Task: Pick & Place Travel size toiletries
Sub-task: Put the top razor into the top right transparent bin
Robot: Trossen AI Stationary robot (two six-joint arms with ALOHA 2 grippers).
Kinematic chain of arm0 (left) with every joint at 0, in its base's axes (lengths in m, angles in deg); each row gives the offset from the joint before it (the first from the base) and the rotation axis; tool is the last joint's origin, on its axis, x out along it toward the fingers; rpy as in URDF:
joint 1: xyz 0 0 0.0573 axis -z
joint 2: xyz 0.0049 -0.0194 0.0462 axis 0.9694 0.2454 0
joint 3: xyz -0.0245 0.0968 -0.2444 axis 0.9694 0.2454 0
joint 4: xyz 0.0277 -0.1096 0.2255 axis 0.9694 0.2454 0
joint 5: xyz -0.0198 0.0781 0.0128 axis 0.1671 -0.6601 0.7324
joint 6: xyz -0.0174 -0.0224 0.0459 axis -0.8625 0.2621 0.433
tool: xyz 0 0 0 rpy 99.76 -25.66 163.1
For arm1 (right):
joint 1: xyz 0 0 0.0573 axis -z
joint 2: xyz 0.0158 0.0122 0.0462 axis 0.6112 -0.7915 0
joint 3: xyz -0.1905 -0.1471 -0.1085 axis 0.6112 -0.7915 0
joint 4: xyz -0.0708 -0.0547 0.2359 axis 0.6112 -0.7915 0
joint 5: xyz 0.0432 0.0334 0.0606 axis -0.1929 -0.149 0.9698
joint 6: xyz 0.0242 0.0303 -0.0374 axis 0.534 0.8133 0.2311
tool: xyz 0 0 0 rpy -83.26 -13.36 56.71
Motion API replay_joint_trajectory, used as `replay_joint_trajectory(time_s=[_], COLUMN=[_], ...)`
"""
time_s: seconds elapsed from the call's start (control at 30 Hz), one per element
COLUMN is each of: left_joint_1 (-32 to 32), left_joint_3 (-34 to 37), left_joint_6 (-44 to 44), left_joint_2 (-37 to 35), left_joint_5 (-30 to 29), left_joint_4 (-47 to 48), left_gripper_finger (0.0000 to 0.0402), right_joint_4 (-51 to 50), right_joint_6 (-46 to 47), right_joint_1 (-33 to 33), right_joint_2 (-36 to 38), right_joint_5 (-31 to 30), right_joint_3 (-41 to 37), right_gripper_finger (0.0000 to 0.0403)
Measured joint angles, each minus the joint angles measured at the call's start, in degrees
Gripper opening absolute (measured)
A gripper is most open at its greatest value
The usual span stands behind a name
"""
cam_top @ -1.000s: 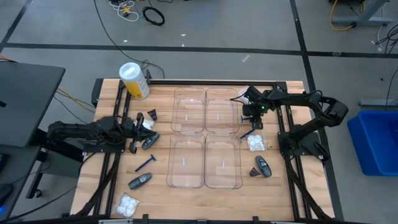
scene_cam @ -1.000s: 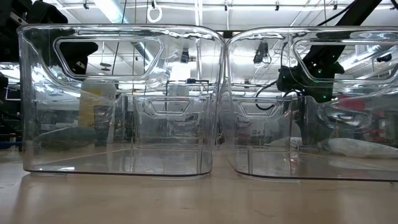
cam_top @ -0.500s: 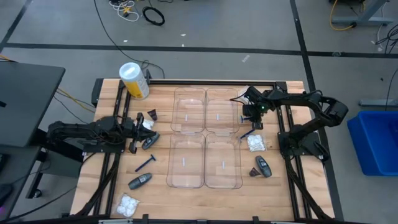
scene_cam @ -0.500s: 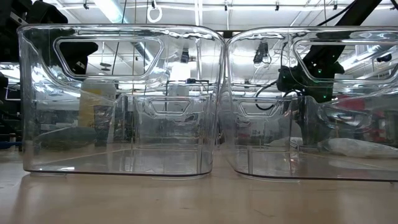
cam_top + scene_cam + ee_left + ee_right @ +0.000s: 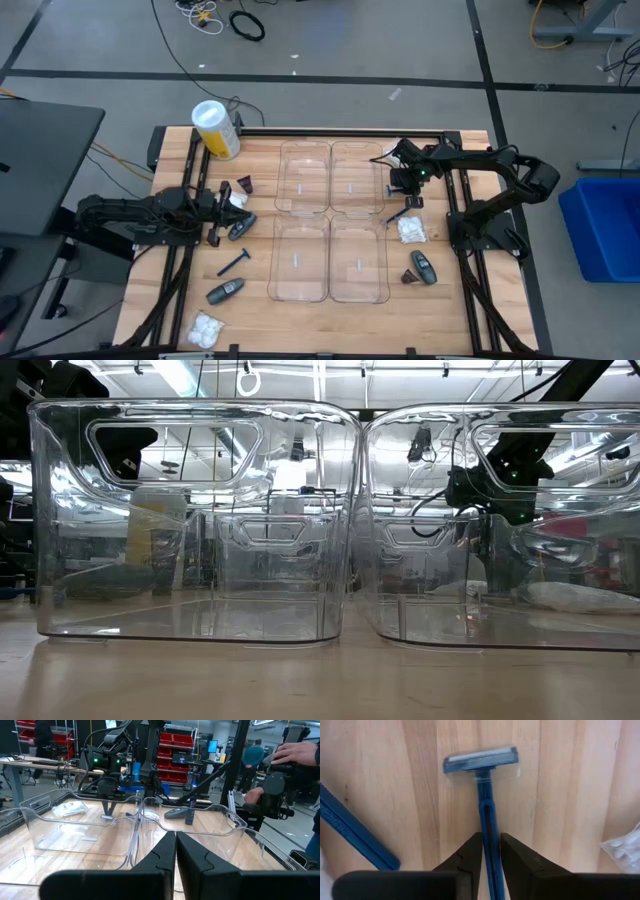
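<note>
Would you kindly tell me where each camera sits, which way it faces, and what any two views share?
High: overhead, straight down; both arms, clear plastic compartment trays.
Low: table height, level through the trays; one dark arm behind them.
Left wrist: forward over the trays; shut left gripper.
Right wrist: down at a thin blue razor; right gripper astride its handle.
Shared: that razor shows from overhead too.

Four clear plastic trays (image 5: 332,221) are sitting together in a two-by-two block at the middle of the wooden worktop (image 5: 300,312). A big yellow-and-white cylinder (image 5: 216,129) is standing at the worktop's far left corner. A blue bin (image 5: 604,228) is standing on the floor beyond the right edge.
</note>
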Motion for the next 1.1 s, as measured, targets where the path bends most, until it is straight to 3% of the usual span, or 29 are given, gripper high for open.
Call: replay_joint_trajectory(time_s=[0.7, 1.1], left_joint_1=[0.0, 0.0], left_joint_3=[0.0, 0.0], left_joint_6=[0.0, 0.0], left_joint_2=[0.0, 0.0], left_joint_5=[0.0, 0.0], left_joint_4=[0.0, 0.0], left_gripper_finger=[0.0022, 0.0022], right_joint_4=[-0.4, -2.6], right_joint_6=[-0.1, -0.6], right_joint_1=[0.0, 0.0], right_joint_2=[0.2, 6.1], right_joint_5=[0.6, 0.6], right_joint_3=[0.0, 0.0], right_gripper_finger=[0.0049, 0.0047])
